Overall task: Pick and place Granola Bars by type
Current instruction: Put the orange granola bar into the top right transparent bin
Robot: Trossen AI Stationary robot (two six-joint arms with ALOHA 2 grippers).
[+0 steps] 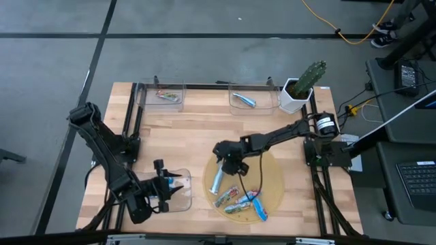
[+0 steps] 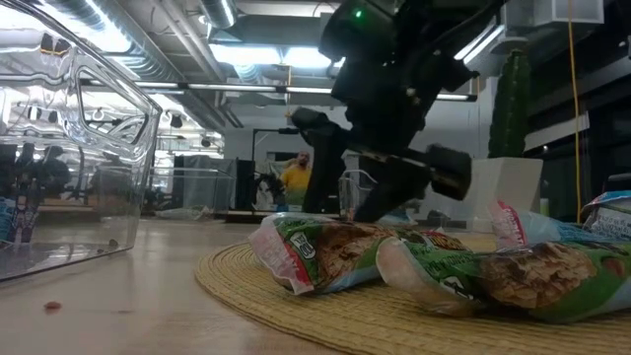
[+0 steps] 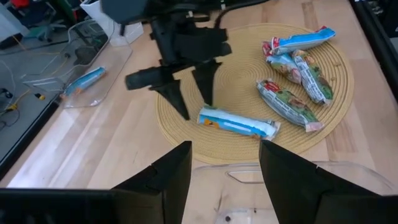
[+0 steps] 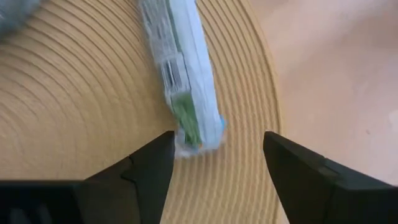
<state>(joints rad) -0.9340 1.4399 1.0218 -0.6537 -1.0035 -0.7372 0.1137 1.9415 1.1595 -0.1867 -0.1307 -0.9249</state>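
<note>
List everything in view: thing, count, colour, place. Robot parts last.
Mat: one, tan woven round, table's near right.
Bars on mat: about five; one pale blue lying apart at the mat's left edge, a green and blue pile at its near edge.
Far trays: two, clear, along the far edge; the left one holds a multicoloured bar, the right one a blue bar.
Near tray: one, clear, near left.
Cactus: one, green, white pot, far right corner.
Left gripper: open, at the near tray.
Right gripper: open, over the pale blue bar.
</note>
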